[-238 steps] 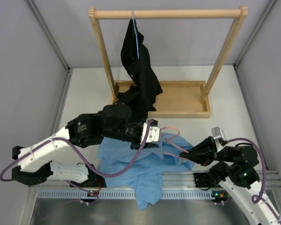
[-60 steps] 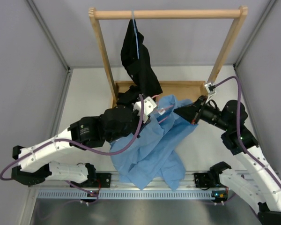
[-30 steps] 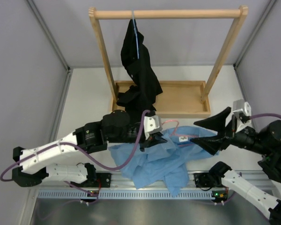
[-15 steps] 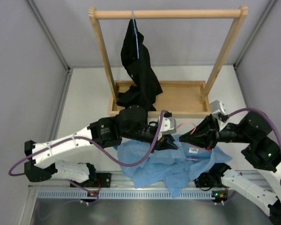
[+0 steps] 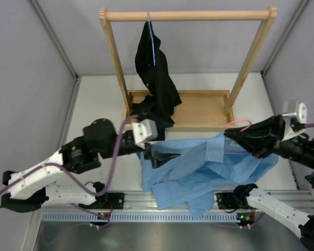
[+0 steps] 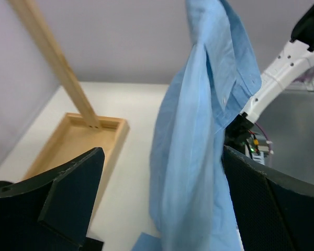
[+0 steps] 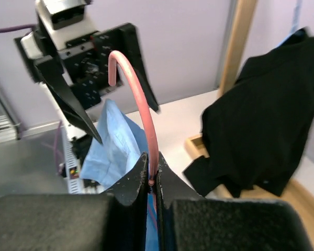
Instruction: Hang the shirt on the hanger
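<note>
— Right gripper (image 7: 152,166): what is it doing?
— Pressed together on the hanger (image 7: 139,89). It pinches the pink wire just below the hook, which curls toward the upper left of the wrist view.
— And the left gripper (image 5: 165,153)?
— Spread wide, fingers (image 6: 73,193) well apart. The shirt (image 6: 193,157) hangs down the middle of its view; whether cloth touches them I cannot tell.
— Where is the shirt from above?
— Lower centre, stretched from the right gripper's tip at mid-right toward the left one. Its lowest fold lies over the metal rail (image 5: 120,198). At the top, a black garment (image 5: 154,78) hangs on the wooden rack (image 5: 188,15).
</note>
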Motion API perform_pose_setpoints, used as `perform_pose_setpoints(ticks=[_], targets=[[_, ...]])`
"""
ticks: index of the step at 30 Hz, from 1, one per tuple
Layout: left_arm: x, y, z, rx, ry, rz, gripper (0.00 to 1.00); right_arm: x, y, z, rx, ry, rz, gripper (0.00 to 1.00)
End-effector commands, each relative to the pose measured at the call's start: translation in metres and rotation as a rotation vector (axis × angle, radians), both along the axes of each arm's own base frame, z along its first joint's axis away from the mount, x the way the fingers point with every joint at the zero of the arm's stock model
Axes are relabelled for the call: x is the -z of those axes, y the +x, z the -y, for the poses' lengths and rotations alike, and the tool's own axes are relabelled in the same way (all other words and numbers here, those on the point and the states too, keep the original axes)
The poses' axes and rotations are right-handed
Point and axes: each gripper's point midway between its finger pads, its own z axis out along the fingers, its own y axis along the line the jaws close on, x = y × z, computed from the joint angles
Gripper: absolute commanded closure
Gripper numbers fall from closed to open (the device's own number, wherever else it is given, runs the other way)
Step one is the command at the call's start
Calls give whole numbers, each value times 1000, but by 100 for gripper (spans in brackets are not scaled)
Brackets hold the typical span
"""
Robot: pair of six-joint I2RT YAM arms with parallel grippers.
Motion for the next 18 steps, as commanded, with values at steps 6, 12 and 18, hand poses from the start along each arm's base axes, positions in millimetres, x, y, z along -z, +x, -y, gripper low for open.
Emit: perform_pose_setpoints(ticks=[6, 12, 18], targets=[[-9, 16, -58, -171, -72, 106, 3, -58, 9, 20, 123, -8, 110, 100], [27, 12, -32, -112, -3, 51, 15, -78, 7, 18, 101, -10, 137, 100], [50, 67, -34, -438, 55, -28, 95, -85, 14, 28, 180, 5, 146, 100]])
